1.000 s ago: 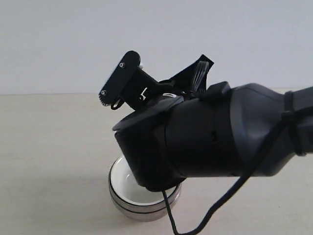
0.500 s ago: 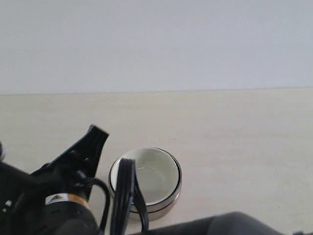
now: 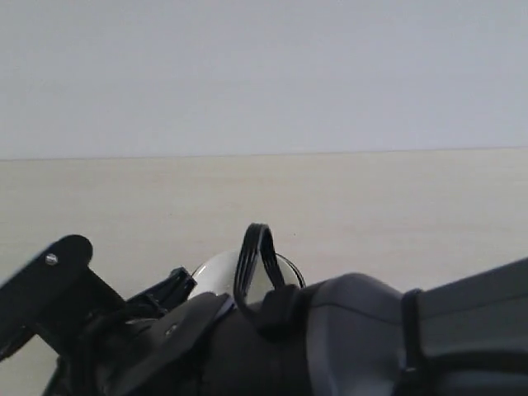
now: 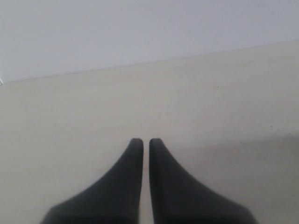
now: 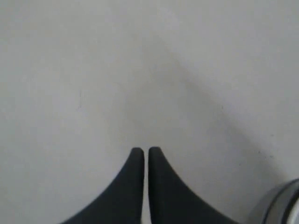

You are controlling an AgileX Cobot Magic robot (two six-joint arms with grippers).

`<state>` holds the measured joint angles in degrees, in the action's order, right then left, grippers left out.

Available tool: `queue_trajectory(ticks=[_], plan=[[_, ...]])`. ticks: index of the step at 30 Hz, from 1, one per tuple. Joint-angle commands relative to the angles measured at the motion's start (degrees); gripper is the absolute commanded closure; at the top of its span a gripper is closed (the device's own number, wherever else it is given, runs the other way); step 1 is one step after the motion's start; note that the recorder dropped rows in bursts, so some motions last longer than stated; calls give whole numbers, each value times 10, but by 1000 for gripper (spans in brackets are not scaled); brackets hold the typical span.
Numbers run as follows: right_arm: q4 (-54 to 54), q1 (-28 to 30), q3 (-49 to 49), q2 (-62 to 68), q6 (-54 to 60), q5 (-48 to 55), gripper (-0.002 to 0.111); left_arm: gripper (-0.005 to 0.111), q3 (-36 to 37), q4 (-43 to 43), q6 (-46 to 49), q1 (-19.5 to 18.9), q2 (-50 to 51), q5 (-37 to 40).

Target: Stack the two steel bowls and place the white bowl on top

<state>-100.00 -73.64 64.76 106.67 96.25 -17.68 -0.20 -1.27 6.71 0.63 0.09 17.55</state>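
exterior view: white bowl [image 3: 216, 271] sits on top of the stacked steel bowls at about 6 o'clock from frame centre. i see only a sliver of its rim and inside. a dark arm [image 3: 363, 338] and its cable loop [image 3: 252, 256] cover the rest.

left claw [image 4: 145, 141]: narrow, fingers almost touching, holding nothing, bare bench beyond the tips.

right claw [image 5: 145, 150]: narrow too, a thin slit between the fingers, holding nothing. an edge of a steel bowl [image 5: 282, 205] shows near it, apart from the fingers.
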Motion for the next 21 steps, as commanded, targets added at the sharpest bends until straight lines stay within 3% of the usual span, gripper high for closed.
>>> queue_trajectory(ticks=[1, 12, 21], plan=[[1, 5, -35, 13, -14, -5, 108, 103, 2, 5, 2, -1, -1, 0], [1, 16, -54, 37, 4, -107, 108, 103, 2, 5, 2, -1, -1, 0], [1, 63, -54, 49, 0, -38, 108, 103, 2, 5, 2, -1, -1, 0]])
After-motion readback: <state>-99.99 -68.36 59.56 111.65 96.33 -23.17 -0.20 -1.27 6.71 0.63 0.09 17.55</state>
